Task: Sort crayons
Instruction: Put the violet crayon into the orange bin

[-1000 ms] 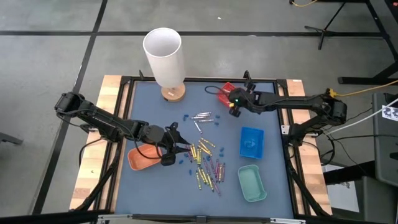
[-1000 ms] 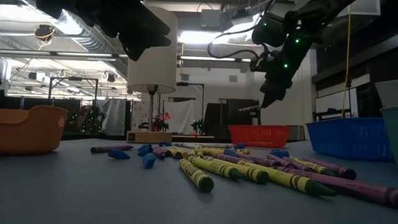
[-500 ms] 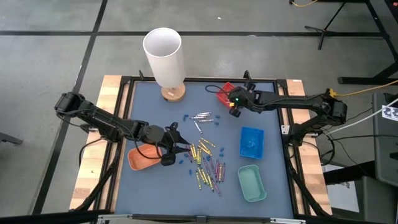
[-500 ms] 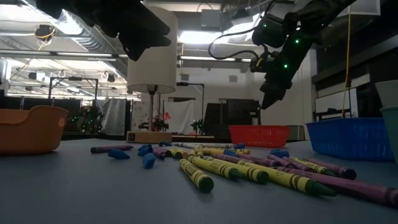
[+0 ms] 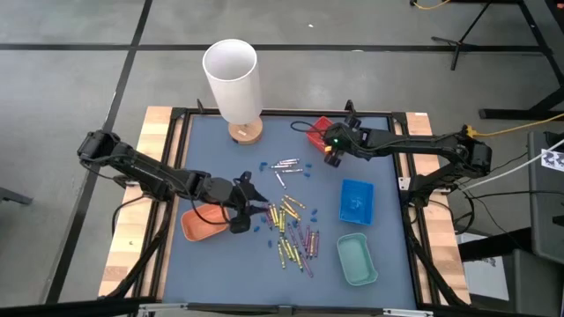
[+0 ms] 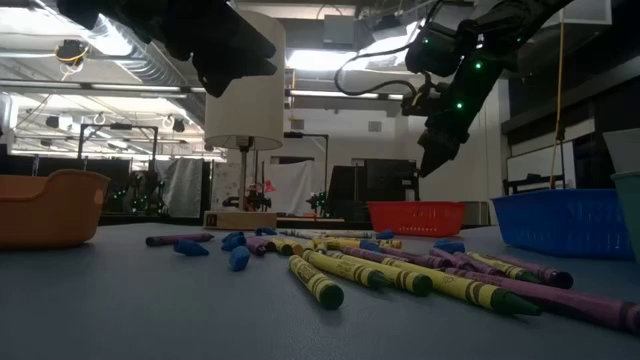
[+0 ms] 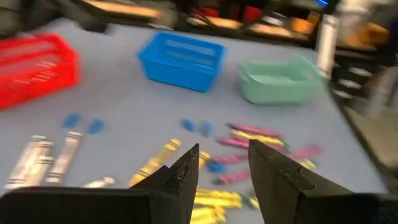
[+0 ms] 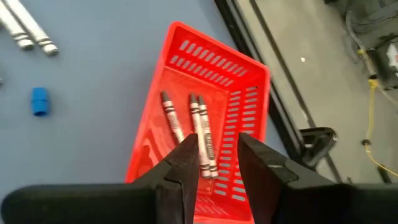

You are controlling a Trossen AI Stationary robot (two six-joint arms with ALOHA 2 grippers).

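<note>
dark blue tabletop [image 5: 220,154], bare along its near edge. my right gripper [image 8: 214,163] hangs with fingers parted and empty over the red slotted plastic basket [image 8: 239,93], which holds three silver-grey crayons [image 8: 202,134]. my left gripper [image 7: 221,165], fingers apart, hovers above the loose yellow and purple wax crayons [image 5: 291,231] mid-table.

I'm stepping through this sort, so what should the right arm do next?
Probably swing back to the silver crayons left on the mat. The right gripper hangs over the red tray with its jaws apart and empty, and three silver crayons already lie inside.
</note>
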